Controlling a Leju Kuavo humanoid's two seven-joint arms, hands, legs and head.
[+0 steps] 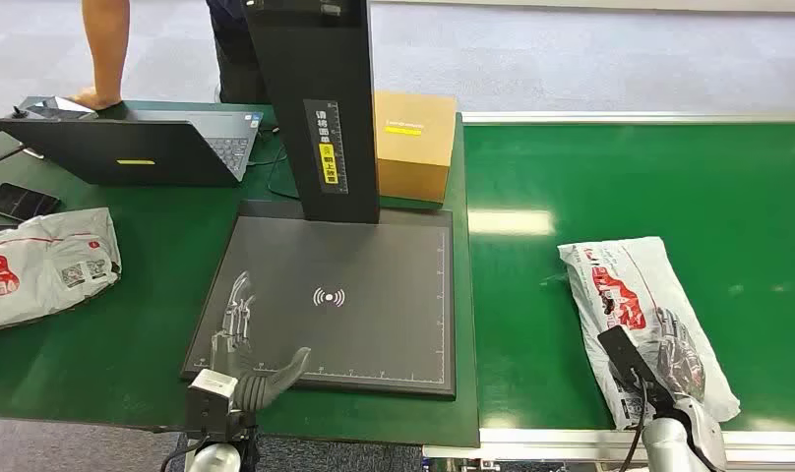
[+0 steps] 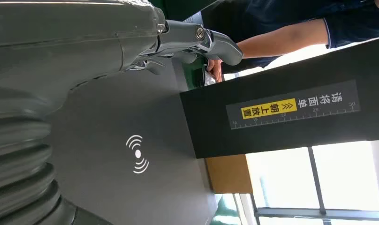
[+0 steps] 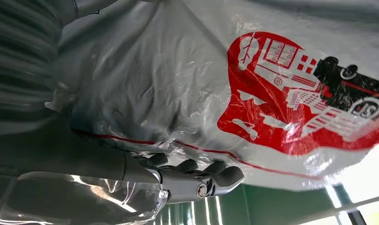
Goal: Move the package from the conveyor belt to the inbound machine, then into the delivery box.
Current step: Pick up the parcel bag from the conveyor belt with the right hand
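1. Left hand (image 1: 244, 346): silver-grey fingers, thick dark grey thumb at 2 o'clock, white square wrist block.
2. Right hand (image 1: 681, 366): dark fingers, black camera module with cable at 8 o'clock.
3. Wrist covers: grey, ribbed; a finger joint carries one screw.

We cannot tell whether the right hand (image 1: 677, 366) grips the package (image 1: 638, 295) beneath it, since its fingers are partly buried in the plastic. Beyond the left hand (image 1: 244, 346), the person (image 1: 106, 49) is cut off at the top edge.
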